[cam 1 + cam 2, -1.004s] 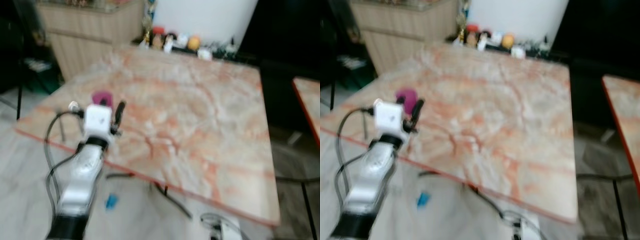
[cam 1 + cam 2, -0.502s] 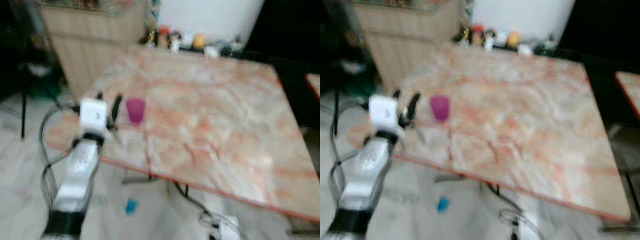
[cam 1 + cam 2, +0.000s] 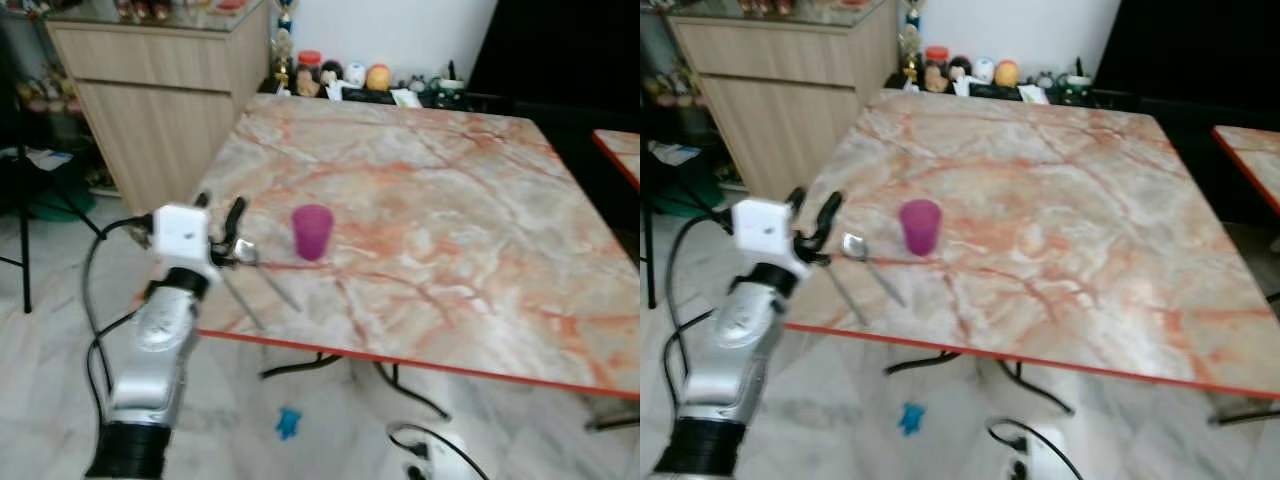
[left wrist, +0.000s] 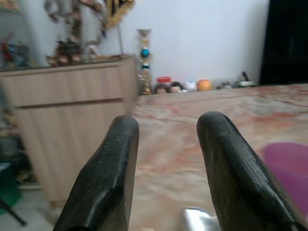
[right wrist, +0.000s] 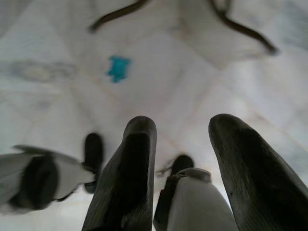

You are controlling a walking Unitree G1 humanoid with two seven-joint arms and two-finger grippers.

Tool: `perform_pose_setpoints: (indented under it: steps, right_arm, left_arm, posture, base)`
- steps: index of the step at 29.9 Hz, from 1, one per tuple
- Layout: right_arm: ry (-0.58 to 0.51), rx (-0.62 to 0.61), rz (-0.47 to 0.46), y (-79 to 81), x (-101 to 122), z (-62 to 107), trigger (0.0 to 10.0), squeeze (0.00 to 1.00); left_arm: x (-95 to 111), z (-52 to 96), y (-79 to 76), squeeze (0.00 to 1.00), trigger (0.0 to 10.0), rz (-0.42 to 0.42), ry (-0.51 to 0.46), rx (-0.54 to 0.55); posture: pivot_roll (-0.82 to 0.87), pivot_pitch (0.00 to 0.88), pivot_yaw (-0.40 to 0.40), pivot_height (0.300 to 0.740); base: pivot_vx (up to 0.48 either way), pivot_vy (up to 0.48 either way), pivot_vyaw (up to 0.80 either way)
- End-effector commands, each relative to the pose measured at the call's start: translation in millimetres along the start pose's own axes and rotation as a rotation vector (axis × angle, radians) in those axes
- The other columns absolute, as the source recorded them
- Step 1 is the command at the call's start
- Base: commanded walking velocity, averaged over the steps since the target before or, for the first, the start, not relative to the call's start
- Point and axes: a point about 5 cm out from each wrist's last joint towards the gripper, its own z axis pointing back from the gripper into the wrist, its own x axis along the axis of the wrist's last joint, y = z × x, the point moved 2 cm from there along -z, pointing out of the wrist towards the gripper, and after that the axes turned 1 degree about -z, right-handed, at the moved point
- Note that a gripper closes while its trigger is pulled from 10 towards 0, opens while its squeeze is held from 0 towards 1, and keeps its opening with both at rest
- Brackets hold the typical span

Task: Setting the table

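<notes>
Table top (image 3: 450,200): wide bare room through the middle and right of the frame.
Cup (image 3: 312,231): stands near the left edge, in the way there.
Spoon (image 3: 872,266): lies just left of the cup, close to the table's left edge.
Left gripper (image 3: 220,226): fingers apart, at the left edge beside the spoon.
Far edge: small jars (image 3: 340,77) in a row, top of the frame.
Cabinet (image 3: 150,90): blocks the upper left.
Floor: cables (image 3: 1025,440) at the bottom.
</notes>
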Motion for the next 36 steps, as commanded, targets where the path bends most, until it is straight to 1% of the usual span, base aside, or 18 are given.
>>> perform_pose_setpoints:
  steps: [1,3,8,10,13,15,19,21,23,30,33,36]
  right_arm:
    - [0.018,-0.043,0.003,-15.6,-6,2.1,10.0,0.00]
    - [0.016,-0.041,0.004,-14.1,-6,2.0,10.0,0.00]
    - [0.006,-0.042,0.001,-14.2,-5,2.0,10.0,0.00]
    - [0.000,-0.050,0.001,-22.9,-5,2.9,10.0,0.00]
    - [0.000,-0.054,0.002,-27.5,-5,3.5,10.0,0.00]
    - [0.009,-0.060,-0.003,-34.1,-8,4.9,10.0,0.00]
    - [0.031,-0.057,0.003,-37.7,-14,6.6,10.0,0.00]
    - [0.036,-0.057,0.002,-37.2,-18,7.4,10.0,0.00]
    - [0.035,-0.057,0.007,-35.9,-19,7.6,10.0,0.00]
    - [0.040,-0.044,0.021,-26.2,-21,7.2,10.0,0.00]
    - [0.049,-0.042,0.029,-24.6,-23,7.3,10.0,0.00]
    - [0.057,-0.043,0.013,-24.7,-24,7.4,10.0,0.00]
  left_arm:
    - [-3,-0.3,-12.9,0.00,10.0,0.031,0.018,-0.048]
    - [-3,-0.2,-13.5,0.00,10.0,0.066,0.022,-0.046]
    - [-2,-0.2,-14.9,0.00,10.0,0.069,0.018,-0.055]
    - [-1,-0.4,-16.6,0.00,10.0,0.076,0.021,-0.063]
    - [-1,-0.2,-18.8,0.00,10.0,0.084,0.022,-0.073]
    - [-1,0.5,-21.1,0.00,10.0,0.088,0.020,-0.079]
    - [-2,0.7,-21.4,0.00,10.0,0.085,0.026,-0.076]
    - [-1,0.8,-20.7,0.00,10.0,0.080,0.019,-0.069]
    - [-1,0.7,-20.5,0.00,10.0,0.082,0.016,-0.068]
    - [0,1.1,-18.1,0.00,10.0,0.088,0.016,-0.063]
    - [0,1.5,-19.1,0.00,10.0,0.085,0.018,-0.070]
    - [0,1.6,-20.5,0.00,10.0,0.085,0.019,-0.077]
  posture:
    - [0.18,0.022,-0.053,0.740]
    - [0.18,0.023,-0.053,0.740]
    - [0.18,0.023,-0.055,0.740]
    - [0.18,0.023,-0.054,0.740]
    - [0.18,0.023,-0.055,0.740]
    - [0.18,0.026,-0.055,0.740]
    - [0.18,0.026,-0.055,0.740]
    - [0.18,0.025,-0.054,0.740]
    - [0.18,0.027,-0.053,0.740]
    - [0.18,0.026,-0.052,0.740]
    - [0.18,0.026,-0.052,0.740]
    - [0.18,0.027,-0.053,0.740]
  base:
    - [0.000,0.000,0.00]
    - [0.000,0.000,0.00]
    - [0.000,0.000,0.00]
    - [0.000,0.000,0.00]
    - [0.000,0.000,0.00]
    - [0.000,0.000,0.00]
    - [0.000,0.000,-0.46]
    - [0.000,0.000,-0.74]
    - [0.000,0.000,0.00]
    - [0.281,0.000,0.00]
    - [0.304,0.000,0.00]
    - [0.301,0.000,0.00]
